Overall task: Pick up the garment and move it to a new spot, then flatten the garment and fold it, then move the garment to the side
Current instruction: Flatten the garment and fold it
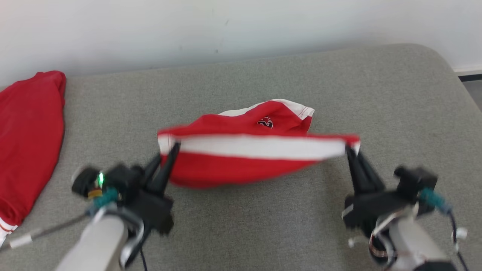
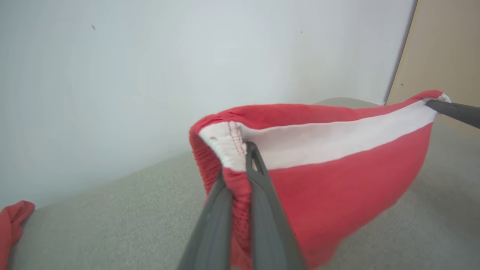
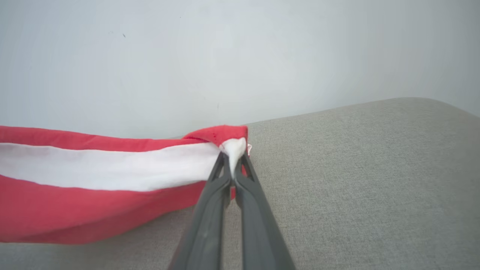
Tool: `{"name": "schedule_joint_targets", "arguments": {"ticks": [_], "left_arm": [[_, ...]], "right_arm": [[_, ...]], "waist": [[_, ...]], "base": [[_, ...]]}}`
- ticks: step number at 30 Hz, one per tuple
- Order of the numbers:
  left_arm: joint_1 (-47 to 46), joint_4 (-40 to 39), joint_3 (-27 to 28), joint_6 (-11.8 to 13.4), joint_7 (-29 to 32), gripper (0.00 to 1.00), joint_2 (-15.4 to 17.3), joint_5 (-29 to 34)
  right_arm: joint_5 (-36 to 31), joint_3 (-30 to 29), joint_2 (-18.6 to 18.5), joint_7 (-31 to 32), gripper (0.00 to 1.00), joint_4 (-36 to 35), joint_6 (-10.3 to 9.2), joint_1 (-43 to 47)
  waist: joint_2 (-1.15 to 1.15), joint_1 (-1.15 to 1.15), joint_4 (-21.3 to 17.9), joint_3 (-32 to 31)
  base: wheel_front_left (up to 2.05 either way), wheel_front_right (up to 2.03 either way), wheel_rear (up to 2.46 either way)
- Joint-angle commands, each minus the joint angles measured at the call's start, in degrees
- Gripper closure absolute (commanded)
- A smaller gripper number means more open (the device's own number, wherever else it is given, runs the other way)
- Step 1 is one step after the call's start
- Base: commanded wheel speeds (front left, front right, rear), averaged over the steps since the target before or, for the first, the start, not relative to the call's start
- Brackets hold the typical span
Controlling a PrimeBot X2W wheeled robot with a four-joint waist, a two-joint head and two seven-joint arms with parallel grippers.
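A red garment with a white band (image 1: 256, 150) hangs stretched between my two grippers above the grey cushion (image 1: 263, 226). My left gripper (image 1: 171, 150) is shut on its left corner, seen close in the left wrist view as the garment (image 2: 337, 176) pinched at the seam by the left gripper (image 2: 240, 157). My right gripper (image 1: 352, 150) is shut on the right corner; in the right wrist view the right gripper (image 3: 233, 159) clamps the white band of the garment (image 3: 93, 187). The far part of the garment rests on the cushion, with a small dark logo showing.
A second red garment (image 1: 26, 143) lies at the cushion's left edge, its tip visible as a red cloth (image 2: 11, 221) in the left wrist view. A pale wall (image 1: 226, 26) runs behind the cushion. The cushion's rounded right corner (image 1: 448, 64) drops to dark floor.
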Motion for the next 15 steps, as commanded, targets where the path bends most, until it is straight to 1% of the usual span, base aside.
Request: {"name": "schedule_joint_targets", "arguments": {"ticks": [1, 5, 9, 11, 15], "left_arm": [[-2.5, -0.4, -0.4, 0.1, 0.2, 1.00, 0.5, -1.1], [-13.3, -1.3, -3.1, 0.1, 3.2, 1.00, 1.9, -4.8], [-27.0, -1.2, -4.6, 0.1, 7.0, 1.00, 2.3, -9.8], [-34.3, -0.2, -4.2, 0.1, 8.9, 1.00, 2.0, -12.5], [-48.7, 3.0, -4.4, 0.1, 11.1, 1.00, 0.9, -14.4]], "right_arm": [[1.1, 0.4, -0.5, 0.0, 1.00, -0.6, 0.04, -2.0], [4.7, 2.6, -2.7, 0.2, 1.00, -1.4, 0.04, -11.8], [9.8, 3.3, -4.5, 2.9, 1.00, -1.2, 0.03, -25.2], [11.6, 3.3, -5.5, 4.6, 1.00, -0.5, 0.03, -32.8], [14.0, 3.1, -6.7, 7.4, 1.00, 1.9, 0.03, -47.7]], "waist": [[0.00, 0.01, 0.2, 0.6], [0.00, 0.01, 0.5, 3.6], [0.00, 0.01, 0.9, 9.4], [0.00, 0.01, 1.1, 12.7], [0.00, 0.01, 1.2, 19.1]], "base": [[0.00, 0.00, 0.00], [0.00, 0.00, 0.00], [0.00, 0.00, 0.00], [0.00, 0.00, 0.00], [0.00, 0.00, 0.00]]}}
